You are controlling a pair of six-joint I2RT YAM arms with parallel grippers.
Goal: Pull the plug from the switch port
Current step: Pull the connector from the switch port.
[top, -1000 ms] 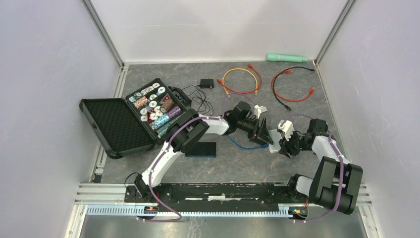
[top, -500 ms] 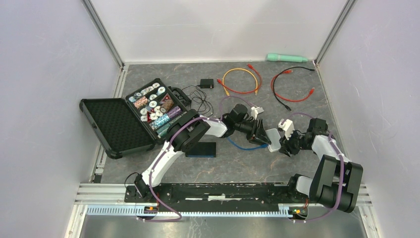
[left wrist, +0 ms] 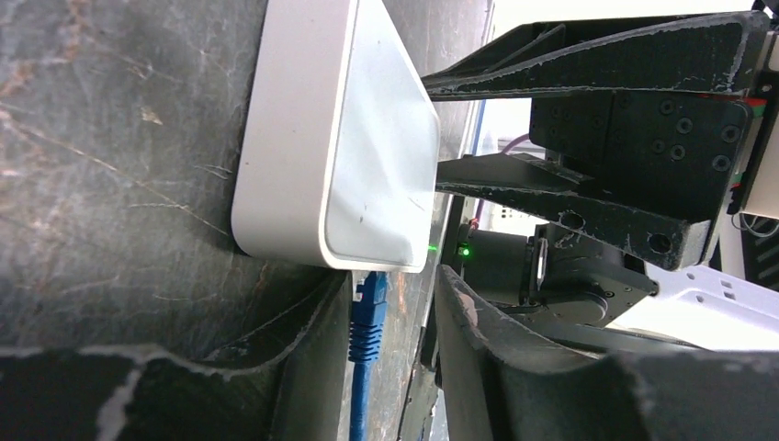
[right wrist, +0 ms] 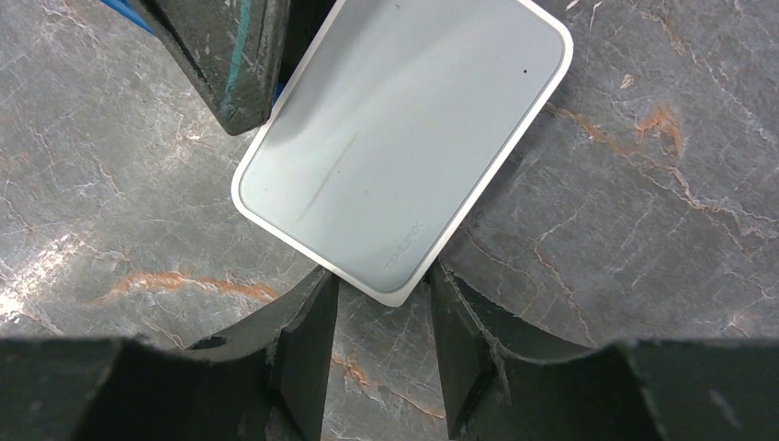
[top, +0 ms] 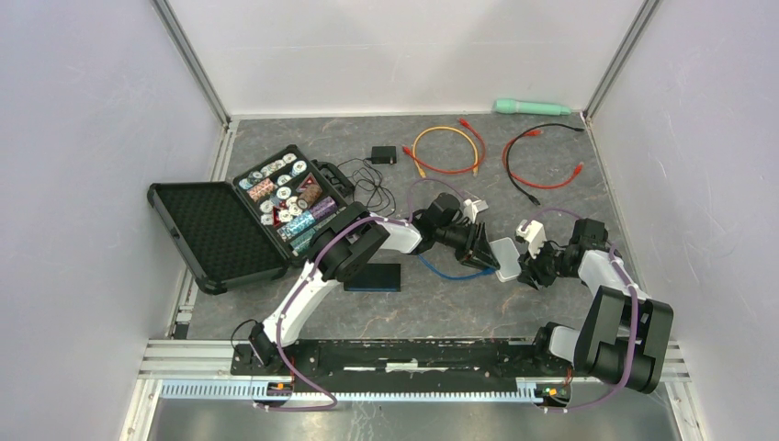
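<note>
Small flat white switch (top: 505, 256), rounded corners, smooth pale top with faint grey lettering near one corner. Lying face up on the worktop (top: 413, 312), a little right of centre. Long axis running from the far edge towards the near edge, tilted slightly towards the near right corner. Port face turned towards the left edge, with a blue plug (left wrist: 369, 308) seated in it. Blue cable (top: 450, 270) curving away leftward from the plug across the worktop.

Left gripper (left wrist: 386, 292) reaching in from the left, jaws spread either side of the plug, a gap showing on one side, not clamped. Right gripper (right wrist: 381, 292) coming in from the right, fingertips pressed against both edges of one switch corner, pinching it.

Worktop surfaced in dark grey stone pattern with rust-coloured veins. Plain pale walls on three sides, metal rails up the far corners. Towards the left edge, an open black case (top: 285, 197) full of poker chips. Along the far edge, a black adapter (top: 383, 153), an orange cable (top: 447, 167), a red-and-black cable (top: 507, 161) and a mint-green cylinder (top: 533, 107) against the wall.
</note>
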